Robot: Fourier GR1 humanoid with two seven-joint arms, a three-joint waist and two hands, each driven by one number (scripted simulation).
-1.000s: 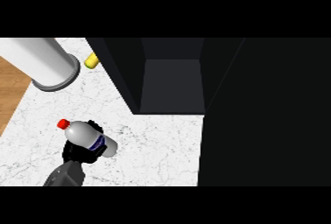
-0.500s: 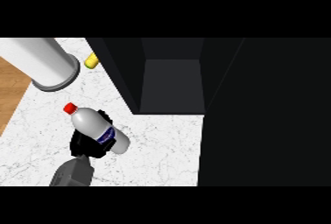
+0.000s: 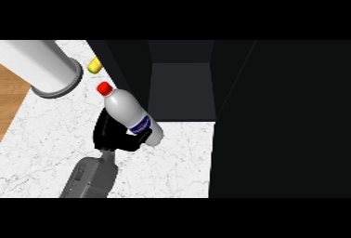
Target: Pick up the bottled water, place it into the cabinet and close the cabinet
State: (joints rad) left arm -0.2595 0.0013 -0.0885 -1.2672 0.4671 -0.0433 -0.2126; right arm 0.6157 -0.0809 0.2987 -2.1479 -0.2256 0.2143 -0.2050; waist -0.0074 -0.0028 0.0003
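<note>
Because my left hand [image 3: 116, 135] curls round the lower body of the white plastic red-capped water bottle [image 3: 130, 113], it hangs tilted over the white marble counter [image 3: 48, 135] at centre-left, beside the dark open cabinet [image 3: 179, 88], ready to go in.

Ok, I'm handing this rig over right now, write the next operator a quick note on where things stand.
Left hand: curled round the bottled water, held tilted with its red cap up-left, just left of the open cabinet.
Right hand: not in view.
Done: bottle picked up off the counter.
Left: put it inside the cabinet, let go, close the cabinet door.
</note>
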